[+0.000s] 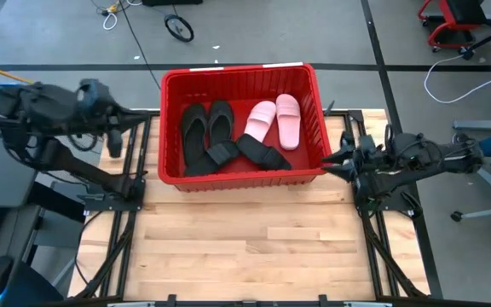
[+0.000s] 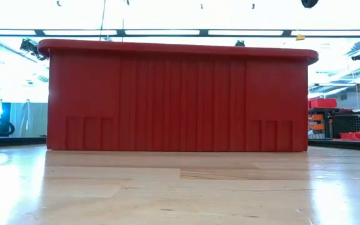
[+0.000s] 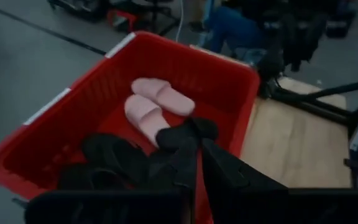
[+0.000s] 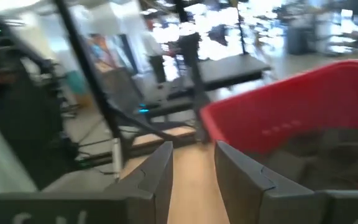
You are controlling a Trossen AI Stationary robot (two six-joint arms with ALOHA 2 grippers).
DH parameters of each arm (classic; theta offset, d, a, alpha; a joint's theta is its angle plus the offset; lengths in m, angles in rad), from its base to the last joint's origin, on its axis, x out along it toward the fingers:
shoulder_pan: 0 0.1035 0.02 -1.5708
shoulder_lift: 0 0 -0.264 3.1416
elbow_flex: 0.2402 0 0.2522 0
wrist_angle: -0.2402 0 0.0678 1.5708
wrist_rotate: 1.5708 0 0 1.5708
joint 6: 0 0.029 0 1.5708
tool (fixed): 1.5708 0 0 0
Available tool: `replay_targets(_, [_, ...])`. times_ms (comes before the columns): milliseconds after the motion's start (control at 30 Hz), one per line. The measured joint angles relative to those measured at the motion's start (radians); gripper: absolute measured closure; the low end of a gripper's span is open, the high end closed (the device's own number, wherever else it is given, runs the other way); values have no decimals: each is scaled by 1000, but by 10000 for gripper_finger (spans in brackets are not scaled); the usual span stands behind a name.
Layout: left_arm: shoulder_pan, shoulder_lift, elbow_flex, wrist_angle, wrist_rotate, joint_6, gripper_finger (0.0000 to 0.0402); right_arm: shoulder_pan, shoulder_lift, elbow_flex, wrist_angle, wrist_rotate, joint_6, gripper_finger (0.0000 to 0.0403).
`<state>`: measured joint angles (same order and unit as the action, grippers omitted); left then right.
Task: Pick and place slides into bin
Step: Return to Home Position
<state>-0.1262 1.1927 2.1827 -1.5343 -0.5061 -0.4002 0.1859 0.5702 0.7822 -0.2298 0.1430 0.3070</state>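
Slides [image 1: 262,122] in bin [image 1: 245,177] lie mostly lengthwise, near-to-far.

bright overhead lighting; ceiling strips [image 2: 167,32] overexposed in low view, glare on table [image 2: 330,197] (bin [image 2: 177,100] front in shade).

Low view: bin [image 2: 177,100] wall hides slides [image 1: 261,122].

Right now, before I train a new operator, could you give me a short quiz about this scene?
1. True or false: one pink slide lies on the wooden table, outside the red bin.
2. How many black slides are in the bin?
3. Which is nearer the pink slides: A left gripper, B right gripper?
Key: 1 false; 2 four; 3 B.
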Motion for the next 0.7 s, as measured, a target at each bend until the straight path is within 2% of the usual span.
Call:
replay_targets(133, [-32,-136,-181,77,-88,0,363,3,-41,-158,240,-95,-14,279])
replay_targets(267, [-49,-308,-439,274,-95,30,357,3,-91,-310,470,-192,11,279])
replay_targets(400, [-62,-476,-691,421,-76,42,356,3,-156,-390,492,-261,39,279])
replay_targets(500, [-64,-595,-879,569,-77,49,359,4,-205,-421,503,-263,30,279])
replay_targets(600, [-64,-699,-1073,787,-76,123,362,4,-241,-442,503,-254,-39,279])
replay_targets(700, [-64,-778,-1244,924,-73,181,365,4,-260,-449,501,-253,-73,279])
